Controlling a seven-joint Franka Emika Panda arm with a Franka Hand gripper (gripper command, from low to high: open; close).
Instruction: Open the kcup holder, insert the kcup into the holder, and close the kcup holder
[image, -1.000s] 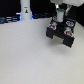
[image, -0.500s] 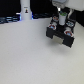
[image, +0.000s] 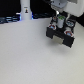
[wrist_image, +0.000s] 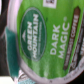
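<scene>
Gripper (image: 60, 16) over drawer unit, far right in the exterior view.
Fingers clamped on the kcup (wrist_image: 47, 42), green lid facing wrist camera; kcup holder (image: 62, 32) directly beneath; white post (image: 24, 10) far left.

A white table (image: 25, 55) (bare-looking) carries a white post (image: 24, 10) far back.

- arm (image: 58, 4): white/pale grey housing, blurry in exterior view
- gripper (image: 60, 19): dark body under the white wrist
- finger (wrist_image: 11, 39): teal-green pad, seen in wrist view
</scene>
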